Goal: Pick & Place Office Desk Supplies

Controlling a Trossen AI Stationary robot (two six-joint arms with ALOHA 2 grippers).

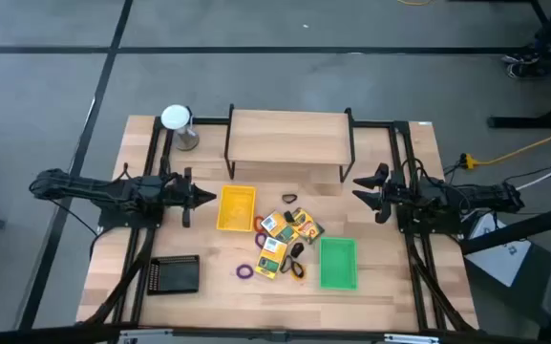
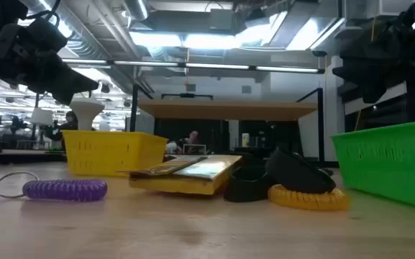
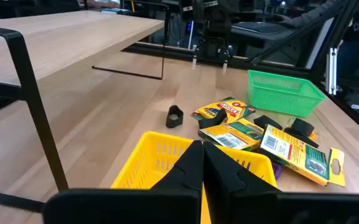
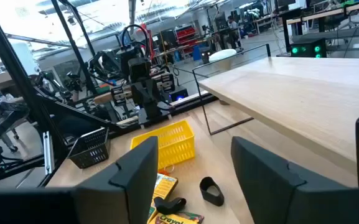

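The office supplies lie in a loose pile on the pale wooden tabletop (image 1: 380,277), between the yellow slotted plastic tray (image 1: 236,207) and the green slotted plastic tray (image 1: 338,263). The small yellow printed cardboard boxes (image 1: 286,227) overlap one another at odd angles; they look light and stiff with flat faces, so a claw should take one across its narrow width at a free edge, not where another box leans on it. The glossy print may be a little slippery, so a grip near the middle of the box seems safer than at a corner.

A small black strap loop sits alone, apart from the pile and nearer the raised wooden shelf on a black wire frame (image 1: 289,137). It looks soft, small and likely to skid if pinched off-centre. The thin purple coiled ring (image 2: 65,189) and the orange coiled ring (image 2: 309,197) lie flat; they look soft and springy, best taken across one strand of the loop.

The left claw (image 1: 208,198) hovers just beside the yellow tray with its fingers pressed together, holding nothing. The right claw (image 1: 366,187) hangs near the shelf's right end, fingers spread apart and empty, well apart from the pile.
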